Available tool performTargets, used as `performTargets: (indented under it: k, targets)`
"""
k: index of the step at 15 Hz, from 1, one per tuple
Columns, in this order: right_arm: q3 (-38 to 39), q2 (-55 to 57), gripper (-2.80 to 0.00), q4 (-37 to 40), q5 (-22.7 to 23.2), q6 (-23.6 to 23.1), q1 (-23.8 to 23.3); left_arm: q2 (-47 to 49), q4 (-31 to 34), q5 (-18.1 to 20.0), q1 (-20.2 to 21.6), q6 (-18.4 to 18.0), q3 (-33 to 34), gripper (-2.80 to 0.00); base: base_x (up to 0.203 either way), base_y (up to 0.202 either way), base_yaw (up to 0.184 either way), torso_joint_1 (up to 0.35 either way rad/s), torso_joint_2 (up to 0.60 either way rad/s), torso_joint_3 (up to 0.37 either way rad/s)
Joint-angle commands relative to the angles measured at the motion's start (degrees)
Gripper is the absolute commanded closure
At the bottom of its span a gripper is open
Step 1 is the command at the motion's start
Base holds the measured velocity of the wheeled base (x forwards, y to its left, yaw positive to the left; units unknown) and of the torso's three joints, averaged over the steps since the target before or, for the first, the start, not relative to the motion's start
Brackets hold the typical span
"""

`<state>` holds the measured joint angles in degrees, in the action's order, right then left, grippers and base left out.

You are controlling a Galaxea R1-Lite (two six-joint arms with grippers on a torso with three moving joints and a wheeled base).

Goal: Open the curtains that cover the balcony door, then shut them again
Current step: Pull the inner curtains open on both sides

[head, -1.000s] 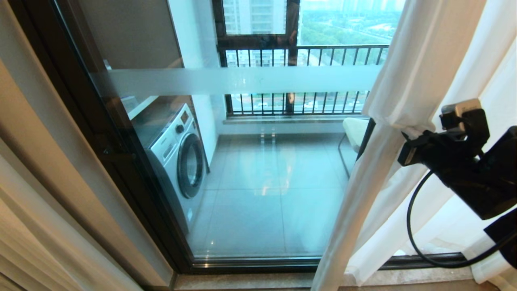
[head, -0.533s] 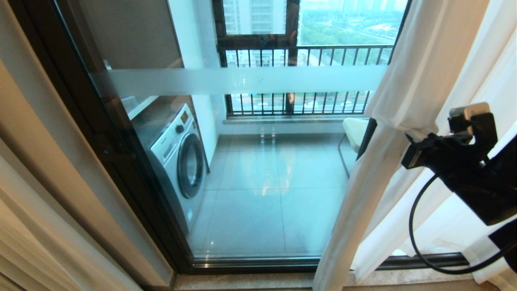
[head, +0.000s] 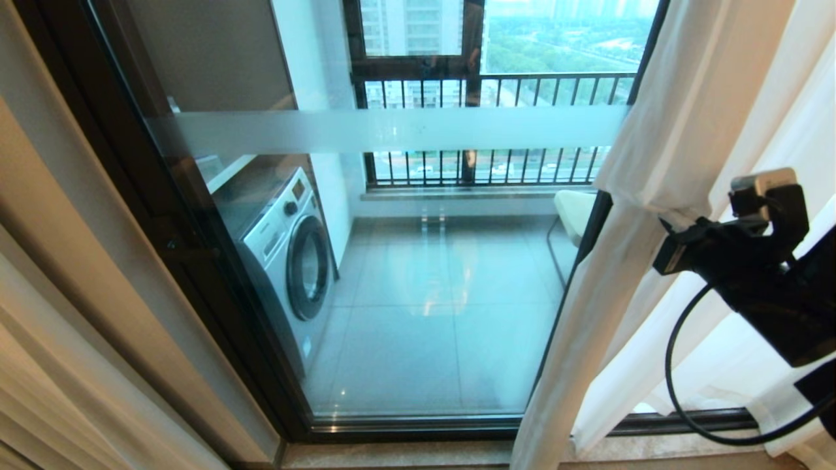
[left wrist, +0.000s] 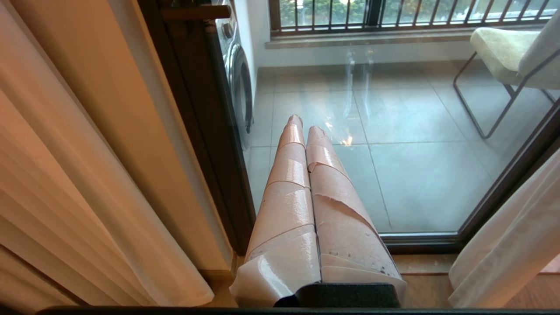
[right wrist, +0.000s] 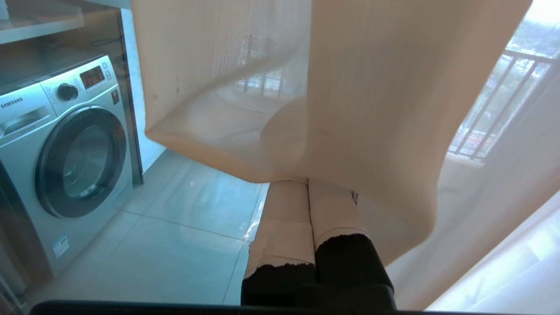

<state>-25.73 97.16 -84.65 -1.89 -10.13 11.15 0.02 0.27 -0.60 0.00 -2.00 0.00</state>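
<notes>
The sheer white curtains [head: 653, 163] hang bunched at the right of the balcony door [head: 424, 294], whose glass with its frosted band [head: 392, 128] stands mostly uncovered. My right gripper [head: 661, 219] is at the curtain's leading edge, shut on a gathered fold of it. In the right wrist view the taped fingers [right wrist: 284, 205] are pressed together and the curtain fabric [right wrist: 350, 87] drapes over their tips. My left gripper [left wrist: 304, 122] is shut and empty, low in front of the glass by the door's dark left frame [left wrist: 205, 131]; it is out of the head view.
Thick beige drapes [head: 39, 326] hang at the far left. Behind the glass stand a washing machine [head: 287, 261] and a chair [head: 575, 209], with the black-railed outer window [head: 490, 85] beyond. A stone sill [head: 392, 454] runs along the door's foot.
My right gripper has shifted slightly to the right with the curtain's edge, baring a little more glass and a dark frame post. The left arm has stayed still.
</notes>
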Motion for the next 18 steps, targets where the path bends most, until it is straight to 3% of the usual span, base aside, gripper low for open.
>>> performTargets:
  k: [1,18]
  targets:
    - [0.8,-0.2,0.00,-0.6,0.0,0.0,0.0,0.0,0.0,0.0,0.0,0.0,0.0,0.00,0.000,0.000,0.000,0.000,0.00,0.000]
    - [-0.9,2.2,0.00,-0.7,-0.2,2.7,-0.9,0.0,-0.1,-0.1,0.0,1.2,0.0,0.00,0.000,0.000,0.000,0.000,0.00,0.000]
